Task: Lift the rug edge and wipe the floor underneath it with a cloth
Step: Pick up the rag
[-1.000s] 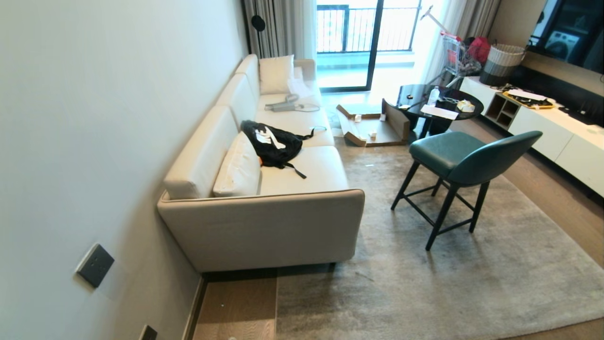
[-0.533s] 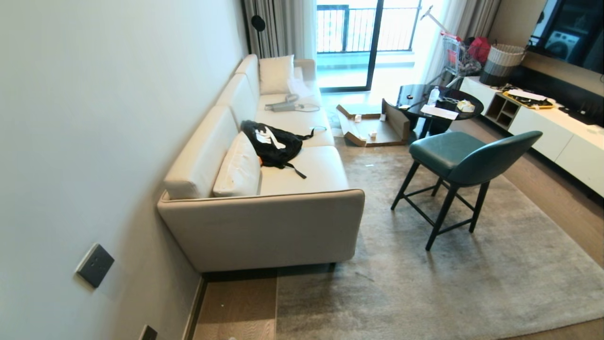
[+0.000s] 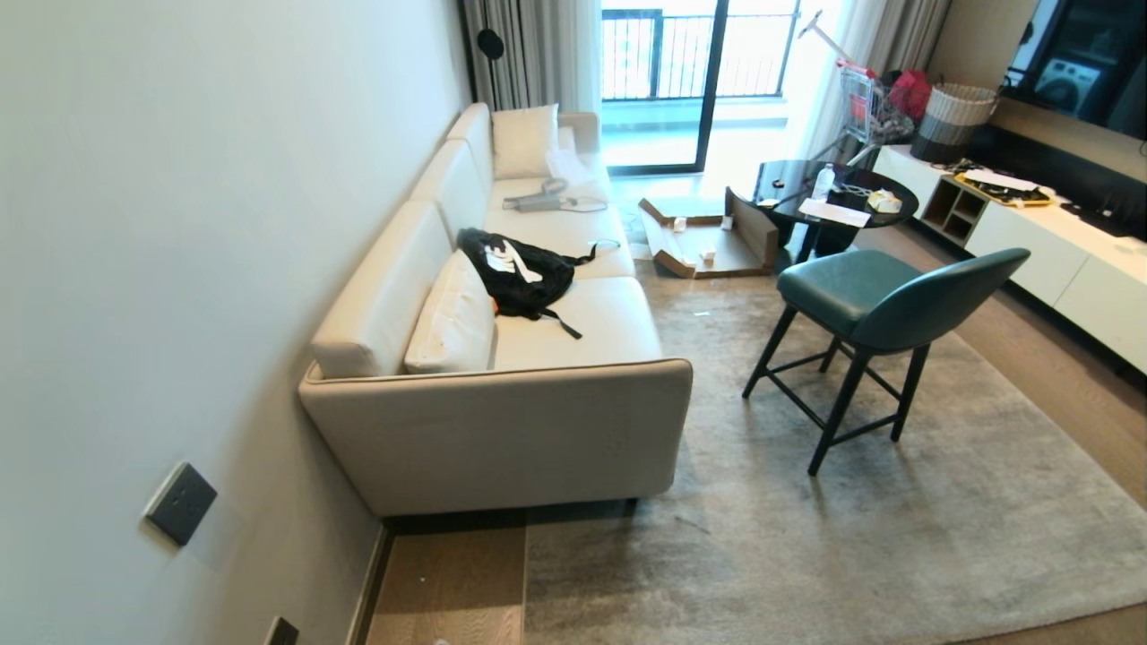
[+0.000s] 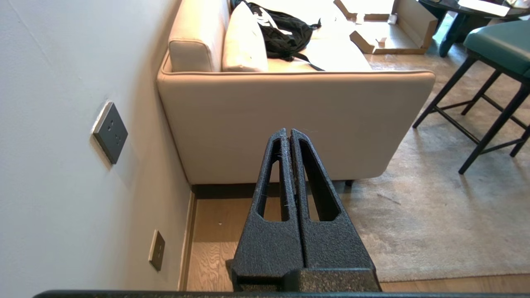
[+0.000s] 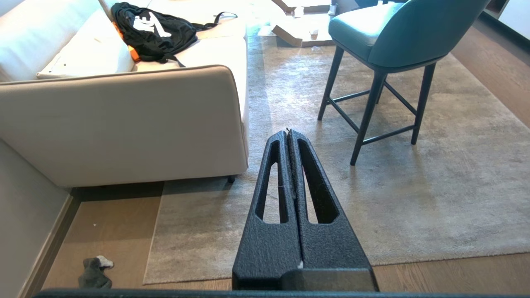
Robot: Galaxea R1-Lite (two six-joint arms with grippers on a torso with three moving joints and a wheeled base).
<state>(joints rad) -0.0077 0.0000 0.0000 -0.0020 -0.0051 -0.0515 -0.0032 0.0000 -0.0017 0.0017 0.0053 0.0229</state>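
On the light brown wood-plank floor [image 5: 112, 227], you're eyeing a limp grey-and-black cloth [image 5: 96, 272]; pinch its bunched middle, both grippers' fingers [image 5: 288, 136] closed empty.

sofa [image 3: 502, 358]: left of frame, against the wall
chair [image 3: 883, 305]: right, on the rug [image 3: 851, 520]
cloth [image 5: 96, 272]: on the floor [image 5: 107, 231], beside the rug edge [image 5: 152, 240]

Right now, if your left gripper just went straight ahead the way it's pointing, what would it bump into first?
Probably the sofa. The shut left gripper points at the sofa's cream end panel, with only bare floor and the rug edge lying below that line. Depth is hard to judge.
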